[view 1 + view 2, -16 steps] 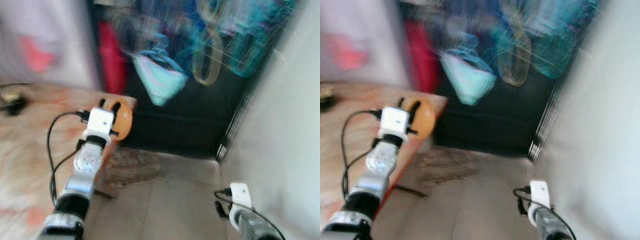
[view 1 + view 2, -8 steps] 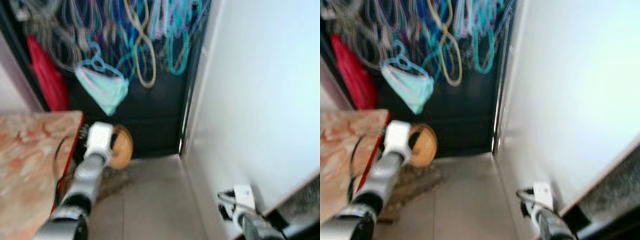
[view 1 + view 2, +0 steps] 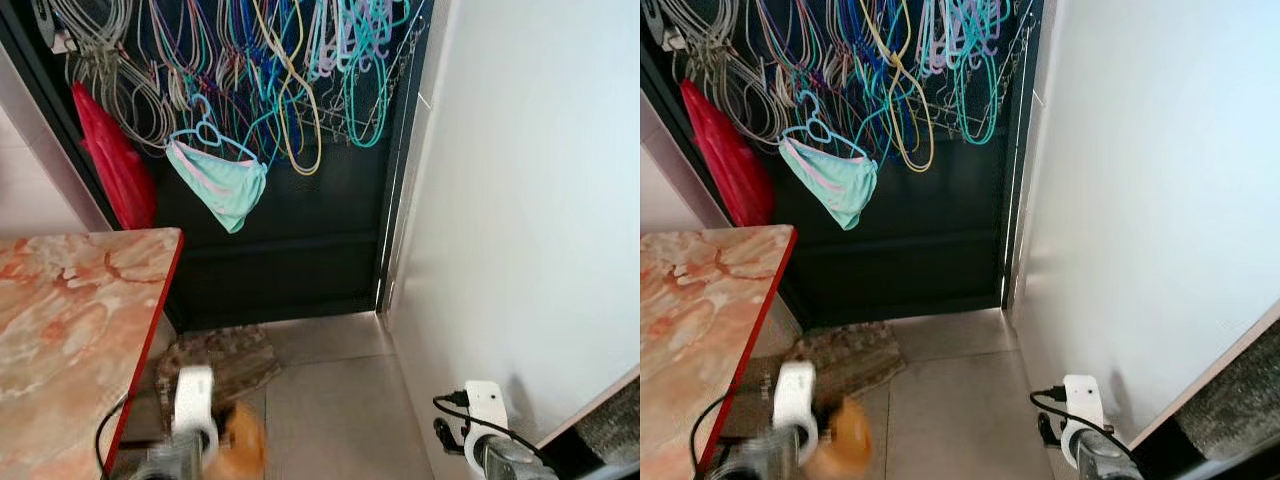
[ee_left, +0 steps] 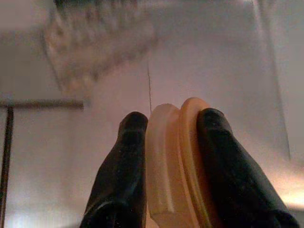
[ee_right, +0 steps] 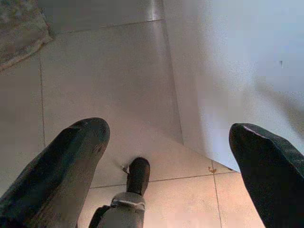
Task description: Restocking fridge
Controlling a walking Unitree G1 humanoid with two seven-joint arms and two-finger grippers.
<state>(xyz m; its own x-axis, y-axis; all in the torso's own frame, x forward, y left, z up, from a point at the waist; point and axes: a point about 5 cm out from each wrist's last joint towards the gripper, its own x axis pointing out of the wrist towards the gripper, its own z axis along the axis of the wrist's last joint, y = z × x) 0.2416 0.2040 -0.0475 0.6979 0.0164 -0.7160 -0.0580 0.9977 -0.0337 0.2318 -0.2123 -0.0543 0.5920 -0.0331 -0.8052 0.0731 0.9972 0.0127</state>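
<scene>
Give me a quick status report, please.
Left gripper low beside marble table, clamping an orange object. Right gripper open, idle over floor tiles. No fridge visible.

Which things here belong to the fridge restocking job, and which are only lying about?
Job:
- orange round item, clamped in the left tool
- right tool, open

Lying about:
- clothes hangers
- red bag
- marble table
- floor mat

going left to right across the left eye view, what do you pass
Marble table → red bag → left gripper holding an orange object → turquoise garment on a hanger → dark door frame → right arm → white wall.
</scene>
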